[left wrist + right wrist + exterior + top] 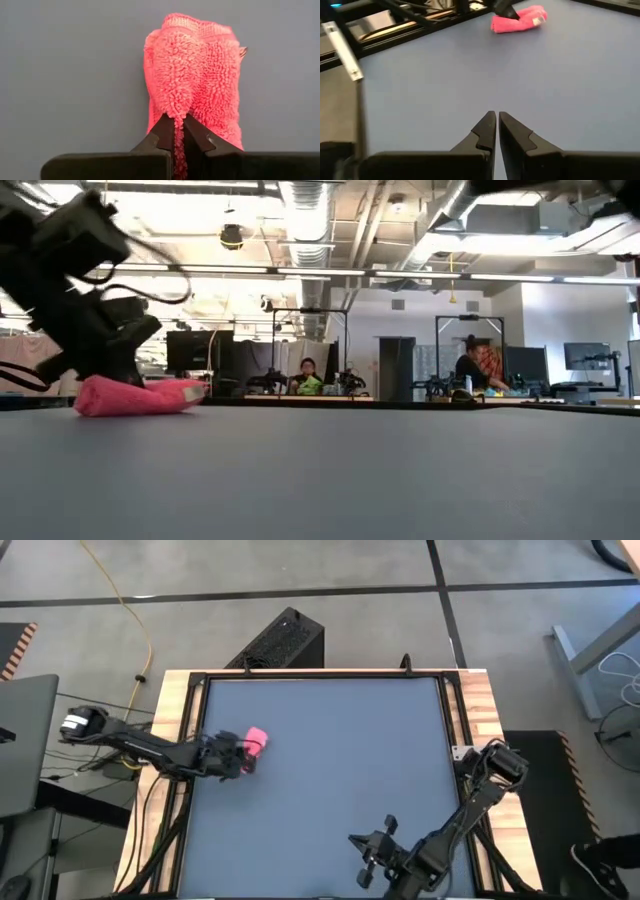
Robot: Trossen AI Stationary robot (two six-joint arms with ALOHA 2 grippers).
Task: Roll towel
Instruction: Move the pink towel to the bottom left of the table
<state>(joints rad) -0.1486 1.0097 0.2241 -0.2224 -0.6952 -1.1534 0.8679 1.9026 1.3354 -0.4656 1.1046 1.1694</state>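
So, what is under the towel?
The towel lies bunched on the bare grey table. The left fingers pinch its near edge. Anything beneath the folds is covered.

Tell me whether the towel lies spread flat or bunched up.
Bunched up: the towel forms a small compact roll on the table, with the left tool shut on its edge.

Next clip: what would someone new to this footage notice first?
The bright pink towel, bunched into a small roll near the left edge of the dark grey table. The left gripper is shut on a fold of it, while the right gripper waits empty near the front right.
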